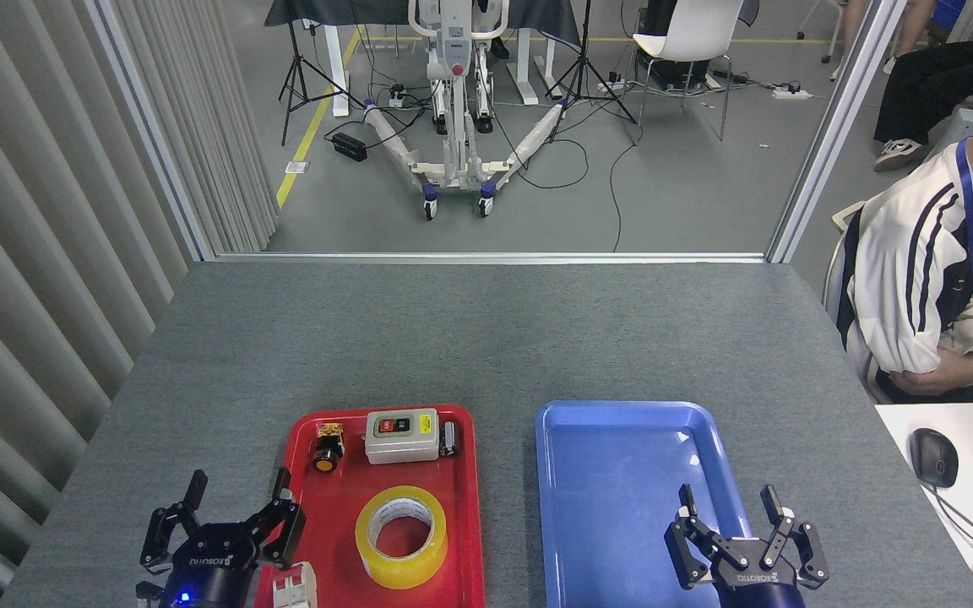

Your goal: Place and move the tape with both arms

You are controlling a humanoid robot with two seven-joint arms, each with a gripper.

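Grey felt-like cloth covers the table [470,338], and two shallow plastic trays sit side by side on its near half, close together but not touching. The red tray [468,507] is on the left and the blue tray [558,507] on the right. The tape [401,536] lies flat in the near half of the red tray, its round opening facing up, translucent yellow around a white core, with the red floor showing through the hole. Behind it, along the tray's far edge, stand a small orange-capped push button [327,447], a pale switch box [402,436] with a dark face, and a small dark cylindrical part [450,438] just beside the box. A white block [295,584] sits at the tray's near left corner; what it is I cannot make out, as it is partly cut off by the frame edge.

The left gripper [237,517] hovers at the left rim of the red tray, beside the tape and clear of it, its black fingers [193,492] spread apart and holding nothing; a blue light glows on its wrist. The right gripper [744,515] hangs over the near right part of the blue tray, fingers likewise splayed and empty.

At the right edge a seated person [934,279] in a white striped jacket leans beside a white desk [900,422] with a computer mouse [934,457]
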